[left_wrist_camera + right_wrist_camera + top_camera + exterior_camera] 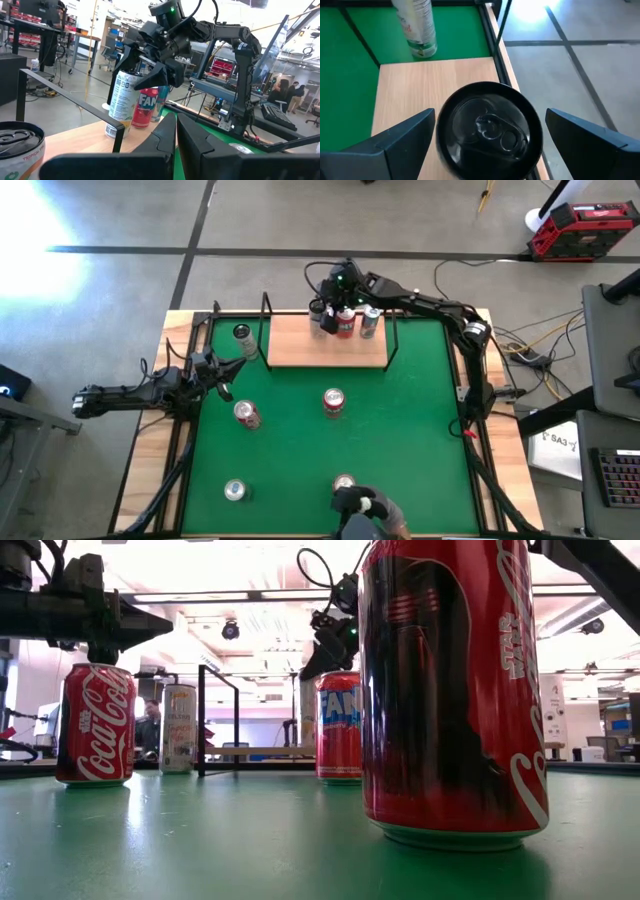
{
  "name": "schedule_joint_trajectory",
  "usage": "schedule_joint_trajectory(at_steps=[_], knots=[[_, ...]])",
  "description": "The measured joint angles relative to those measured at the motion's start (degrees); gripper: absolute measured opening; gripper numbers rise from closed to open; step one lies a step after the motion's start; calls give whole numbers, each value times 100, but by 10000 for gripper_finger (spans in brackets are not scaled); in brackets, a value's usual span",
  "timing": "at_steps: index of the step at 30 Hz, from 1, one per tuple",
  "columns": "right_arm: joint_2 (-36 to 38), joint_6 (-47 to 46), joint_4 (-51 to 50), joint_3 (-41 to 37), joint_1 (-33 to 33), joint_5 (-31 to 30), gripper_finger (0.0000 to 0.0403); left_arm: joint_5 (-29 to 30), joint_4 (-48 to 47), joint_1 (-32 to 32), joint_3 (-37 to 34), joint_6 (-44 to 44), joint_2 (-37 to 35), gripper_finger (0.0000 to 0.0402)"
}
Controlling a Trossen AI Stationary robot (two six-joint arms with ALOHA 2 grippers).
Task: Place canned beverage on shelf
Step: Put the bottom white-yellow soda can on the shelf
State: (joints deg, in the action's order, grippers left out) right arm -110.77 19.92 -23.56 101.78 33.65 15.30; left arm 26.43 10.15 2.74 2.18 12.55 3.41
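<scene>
The light wood shelf (325, 345) lies at the far side of the green mat (300, 450), framed by thin black uprights. Three cans stand at its far edge: a white black-topped one (320, 320), a red one (345, 324) and a silver one (370, 322). My right gripper (333, 298) hangs open over the white can (121, 95). Its fingers (407, 137) stand on either side of the can's black top (489, 131) with slim gaps. My left gripper (176, 135) waits shut at the mat's left edge (215, 368).
Loose cans stand on the mat: one left of the shelf (241, 333), two mid-mat (246, 413) (333, 401) and two near the front edge (235, 491) (343, 482). A dark device (362, 505) sits at the front edge. The shelf's black uprights (267, 330) (393, 330) flank the board.
</scene>
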Motion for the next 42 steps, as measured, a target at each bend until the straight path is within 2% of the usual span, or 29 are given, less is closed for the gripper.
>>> schedule_joint_trajectory(at_steps=[3,6,15,22,27,42], knots=[[-38,-309,69,7,0,-185,370,-1,0,0,1,-1,1,0],[-72,-465,41,7,-13,-419,352,-2,0,-1,-1,-2,-1,0],[-82,-475,-8,7,-114,-500,249,1,0,1,1,-1,1,0],[-82,-822,-1,7,-153,-614,251,1,0,-1,1,1,1,0],[-78,-1364,3,7,-160,-860,274,1,0,0,-1,-1,1,0],[-71,-2055,-56,7,-613,-2220,270,1,1,-1,1,1,1,0]])
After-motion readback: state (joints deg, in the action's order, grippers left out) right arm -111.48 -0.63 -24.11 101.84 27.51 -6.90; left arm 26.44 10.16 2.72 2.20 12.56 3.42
